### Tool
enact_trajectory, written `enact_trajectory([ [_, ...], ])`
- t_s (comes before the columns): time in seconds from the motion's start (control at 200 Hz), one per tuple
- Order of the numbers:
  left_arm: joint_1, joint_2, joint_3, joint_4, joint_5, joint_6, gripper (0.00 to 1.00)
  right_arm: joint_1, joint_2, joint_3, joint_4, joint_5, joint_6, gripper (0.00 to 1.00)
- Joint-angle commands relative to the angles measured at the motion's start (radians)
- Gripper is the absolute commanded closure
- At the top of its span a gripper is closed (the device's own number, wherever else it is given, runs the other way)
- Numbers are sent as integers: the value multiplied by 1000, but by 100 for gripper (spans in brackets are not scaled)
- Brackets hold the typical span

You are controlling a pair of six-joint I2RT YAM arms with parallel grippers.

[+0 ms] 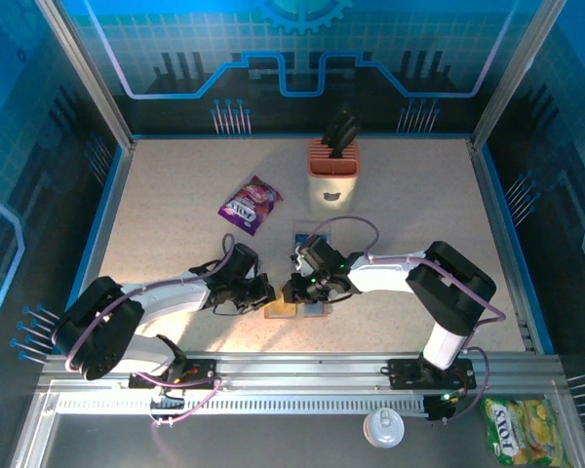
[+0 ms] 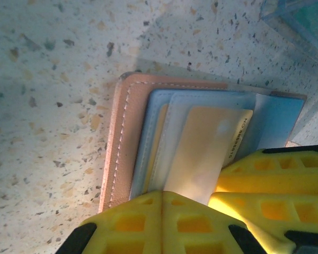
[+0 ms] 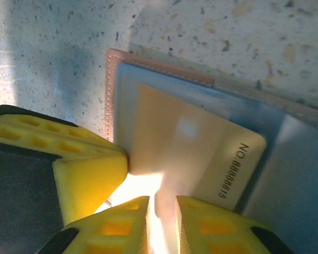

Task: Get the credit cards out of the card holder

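Near middle of near edge of table, card holder laid open, pinned flat by left gripper, fingers closed on nothing, judged so pull is resisted. Tan credit card partly drawn from pocket; edge straddled by right gripper, jaws narrowly parted, not yet pinched.

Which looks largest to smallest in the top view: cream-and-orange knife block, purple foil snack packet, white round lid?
1. Cream-and-orange knife block
2. Purple foil snack packet
3. White round lid: smallest, but it sits off the table by the near rail, so camera distance may skew it.
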Motion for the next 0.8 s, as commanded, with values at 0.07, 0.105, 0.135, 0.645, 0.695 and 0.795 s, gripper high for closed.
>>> enact_trajectory([
  [0.07,4,19,12,-62,-16,25,93,17,34,18,-33,-5,2,72],
  [0.105,5,19,13,-68,-17,26,93,18,37,28,-71,14,-6,70],
  [0.135,5,19,14,-70,-18,27,93,18,39,37,-101,31,-14,70],
  [0.645,4,18,24,-86,-24,33,92,21,19,114,-274,128,-85,69],
  [0.695,4,21,27,-91,-26,36,92,24,21,121,-287,138,-92,69],
  [0.795,5,26,30,-93,-26,39,92,26,23,128,-302,150,-101,69],
])
